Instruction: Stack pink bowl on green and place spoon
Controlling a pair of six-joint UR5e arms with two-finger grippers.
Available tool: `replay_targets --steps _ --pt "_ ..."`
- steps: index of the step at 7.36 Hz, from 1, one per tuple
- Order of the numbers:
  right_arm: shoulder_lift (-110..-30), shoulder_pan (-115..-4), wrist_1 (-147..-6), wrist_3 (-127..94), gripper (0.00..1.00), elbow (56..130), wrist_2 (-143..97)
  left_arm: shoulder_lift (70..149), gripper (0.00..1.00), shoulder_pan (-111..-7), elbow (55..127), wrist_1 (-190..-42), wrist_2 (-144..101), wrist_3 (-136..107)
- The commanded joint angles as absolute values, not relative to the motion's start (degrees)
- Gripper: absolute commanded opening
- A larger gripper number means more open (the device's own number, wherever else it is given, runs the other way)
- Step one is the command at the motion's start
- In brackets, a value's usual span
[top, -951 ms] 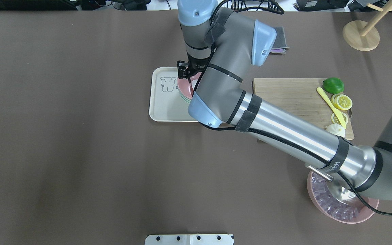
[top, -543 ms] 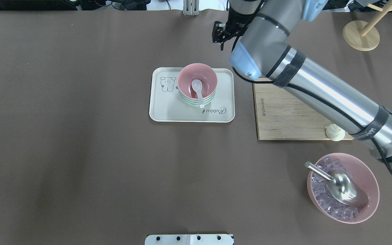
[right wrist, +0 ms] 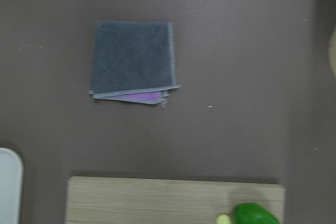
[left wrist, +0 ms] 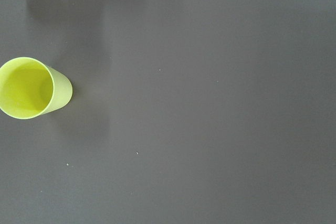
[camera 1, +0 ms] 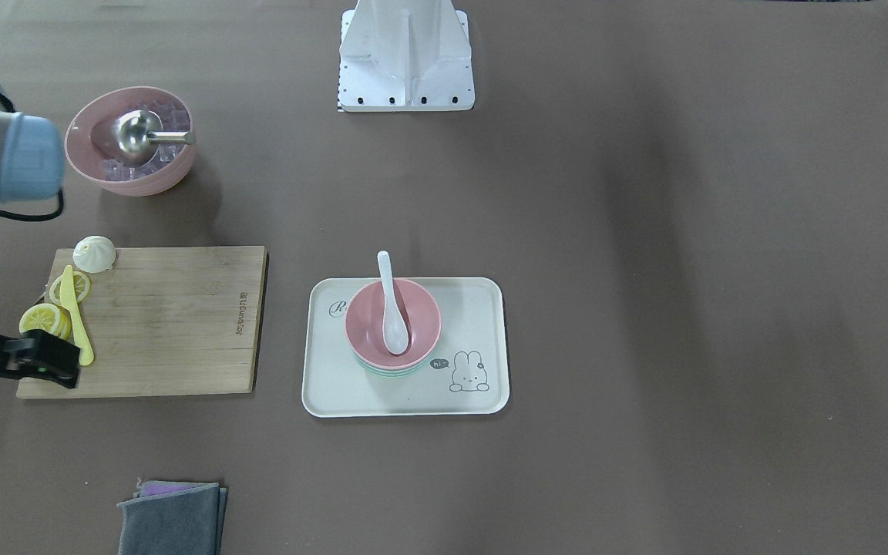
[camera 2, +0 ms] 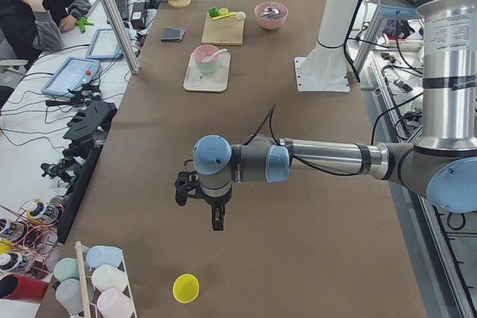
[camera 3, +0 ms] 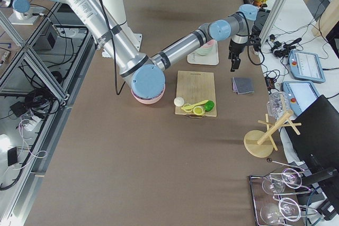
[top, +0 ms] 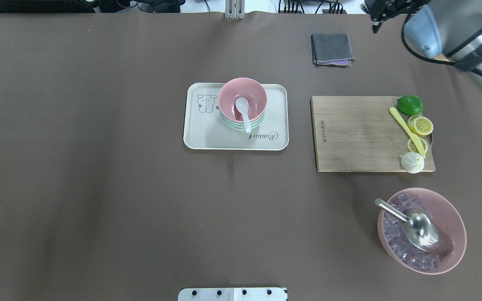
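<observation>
The bench (top: 98, 188) carries all items. The right arm is raised, with the right end effector (top: 380, 12) at the far edge of the bench. It carries nothing visible; whether its jaws are parted or closed cannot be told. The left end effector (camera 2: 215, 217) appears only in the exterior left view, so its condition cannot be told either. It hangs above bare bench with a yellow cup (left wrist: 29, 87) near it.

A cutting board (top: 358, 133) lies on the robot's side of the right end effector, and a grey cloth (right wrist: 132, 59) lies almost beneath it. The tray (top: 199, 133) sits well apart from it, toward the robot's left and nearer the robot. On the tray, the pink bowl (top: 253, 94) is nested on the green bowls (top: 234, 126). The spoon (top: 243, 110) rests with its scoop inside the pink bowl and its handle leaning over the rim.

Judged step: both stacking and spoon placement appear complete, and the right arm is in retreat. The next move calls only for a clear withdrawal to rest, with no contact with the tray.

Change: one second ago the right end effector was at the pink bowl. Half a second ago it was just beyond the tray's far corner. It is now well clear. Bowls and spoon have not shifted.
</observation>
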State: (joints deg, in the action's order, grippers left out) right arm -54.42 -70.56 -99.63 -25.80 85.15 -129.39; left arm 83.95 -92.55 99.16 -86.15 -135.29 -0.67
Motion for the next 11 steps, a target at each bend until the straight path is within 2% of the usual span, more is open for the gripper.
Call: replay_targets --steps 1,3,7,11 --pt "-65.78 -78.98 -99.67 -10.10 0.99 88.41 -129.90 83.76 0.99 -92.64 100.44 -86.83 -136.14 -0.62" --pt "-75.19 -84.61 -99.49 -2.84 1.00 90.78 -130.34 82.80 0.99 -92.55 104.93 -86.66 -135.87 -0.53" --pt "-95.76 -86.92 -86.33 -3.25 1.00 94.39 -134.01 82.79 0.99 -92.64 105.29 -86.48 -136.05 -0.62" --pt "-98.79 -88.16 -86.22 -3.43 1.00 96.77 -134.30 82.79 0.99 -92.64 107.49 -86.84 -136.06 -0.53"
